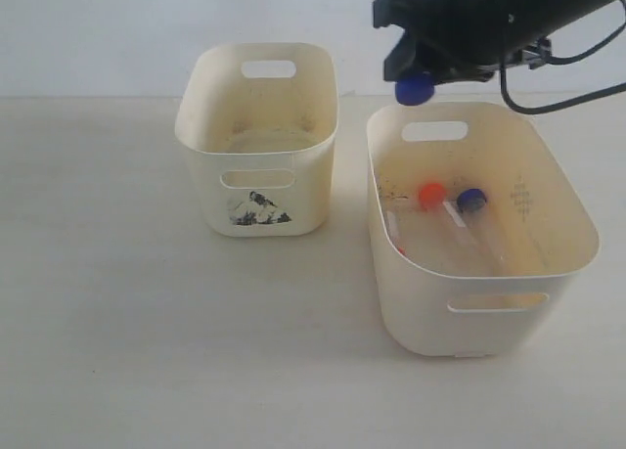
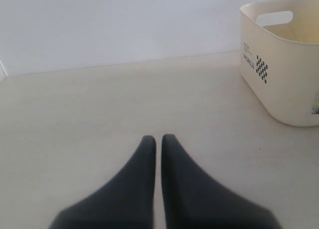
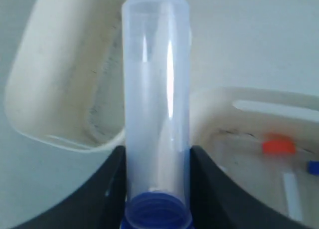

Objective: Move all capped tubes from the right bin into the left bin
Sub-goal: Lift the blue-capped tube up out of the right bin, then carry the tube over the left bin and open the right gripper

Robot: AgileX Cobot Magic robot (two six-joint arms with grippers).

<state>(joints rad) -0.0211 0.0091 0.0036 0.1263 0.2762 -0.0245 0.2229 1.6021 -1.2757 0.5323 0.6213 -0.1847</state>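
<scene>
My right gripper (image 1: 412, 73) hangs above the back rim of the right bin (image 1: 469, 322), shut on a capped tube whose dark-blue cap (image 1: 415, 88) shows below the fingers. In the right wrist view this clear tube (image 3: 157, 99) stands between the two black fingers (image 3: 112, 174). Inside the right bin lie an orange-capped tube (image 1: 431, 195) and a blue-capped tube (image 1: 471, 200); a bit of another orange cap (image 1: 399, 250) shows by the bin's left wall. The left bin (image 1: 308, 190) with its picture sticker stands to the left. My left gripper (image 2: 158, 139) is shut over bare table, empty.
The two bins stand side by side on a pale table (image 1: 127, 302) with a gap between them. A white wall (image 1: 98, 28) runs behind. In the left wrist view the left bin (image 2: 279, 79) stands off to one side, apart from the fingers.
</scene>
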